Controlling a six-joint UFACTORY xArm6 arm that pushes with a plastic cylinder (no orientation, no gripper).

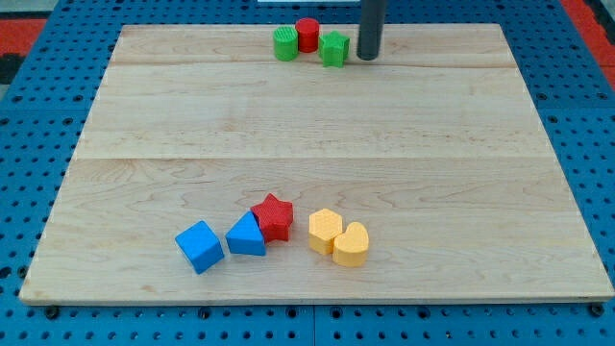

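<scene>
My tip [368, 57] rests on the wooden board [317, 135] near the view's top edge, just right of a green star-shaped block [334, 49]. It stands very close to that block, and contact cannot be made out. Left of it are a red cylinder [307, 35] and a green cylinder [285, 44], all three bunched together. Near the view's bottom lies a second group: a blue cube [200, 246], a blue triangular block [247, 235], a red star [273, 216], a yellow hexagonal block [325, 230] and a yellow heart-shaped block [351, 244].
The board lies on a blue perforated table [29, 144]. A red patch [38, 19] shows at the view's top left corner and another [591, 14] at the top right.
</scene>
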